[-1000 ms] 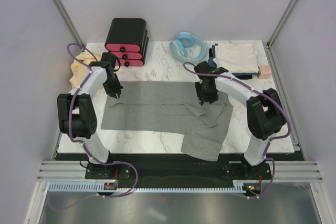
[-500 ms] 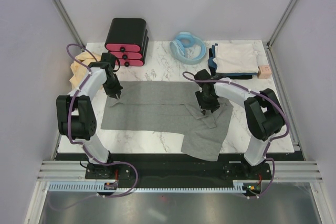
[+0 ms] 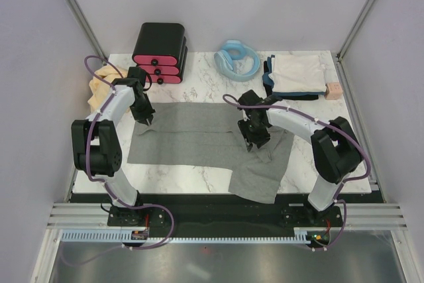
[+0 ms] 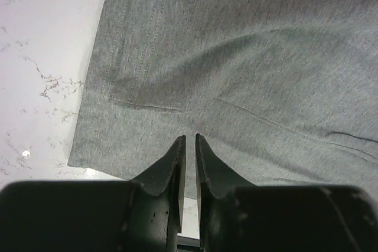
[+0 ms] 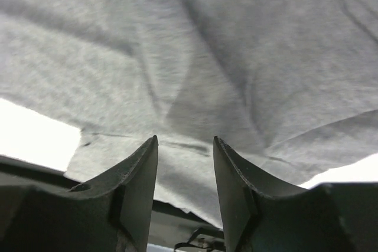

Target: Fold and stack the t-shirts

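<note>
From above, the grey t-shirt (image 3: pixel 192 138) lies spread across the middle of the white marble table (image 3: pixel 199 91), its near right part rumpled and angled toward the front edge. The left gripper (image 3: pixel 146 119) sits at its far left corner and the right gripper (image 3: pixel 254 140) over its middle right. Only this view shows the tan-yellow shirt (image 3: pixel 99 91) at the left edge, the folded whitish shirt (image 3: pixel 299 73) on dark ones at the far right, the black box with pink drawers (image 3: pixel 160 53), the blue hose (image 3: pixel 237 59) and the pale walls. The left wrist view shows jaws nearly together, a thin slit between, the cloth lying below the tips, not pinched. In the right wrist view the jaws stand well apart over grey cloth, holding nothing; the table is overexposed.
</note>
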{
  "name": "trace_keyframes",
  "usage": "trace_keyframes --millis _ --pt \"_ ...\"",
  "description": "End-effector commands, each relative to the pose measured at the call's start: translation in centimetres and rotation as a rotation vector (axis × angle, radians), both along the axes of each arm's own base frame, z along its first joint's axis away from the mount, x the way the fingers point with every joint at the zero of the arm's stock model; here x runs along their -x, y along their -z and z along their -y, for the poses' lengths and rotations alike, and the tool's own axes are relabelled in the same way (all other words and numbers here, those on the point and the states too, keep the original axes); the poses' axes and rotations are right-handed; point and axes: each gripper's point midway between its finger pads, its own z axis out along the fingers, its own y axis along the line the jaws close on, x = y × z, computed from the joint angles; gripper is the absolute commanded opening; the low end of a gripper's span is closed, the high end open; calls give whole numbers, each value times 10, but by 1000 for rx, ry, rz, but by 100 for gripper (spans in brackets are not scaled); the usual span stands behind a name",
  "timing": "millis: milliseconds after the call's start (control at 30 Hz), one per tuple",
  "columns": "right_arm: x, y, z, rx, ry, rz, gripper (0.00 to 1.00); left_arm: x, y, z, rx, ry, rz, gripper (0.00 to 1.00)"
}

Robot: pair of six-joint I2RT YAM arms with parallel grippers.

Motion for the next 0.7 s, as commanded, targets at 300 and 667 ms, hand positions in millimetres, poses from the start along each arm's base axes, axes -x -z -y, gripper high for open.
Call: trace_keyframes --millis 300,667 --pt "-41 -28 31 80 157 173 52 -9 -5 0 -5 32 39 18" --pt "-19 21 58 158 183 106 50 -7 -3 0 -5 35 33 18"
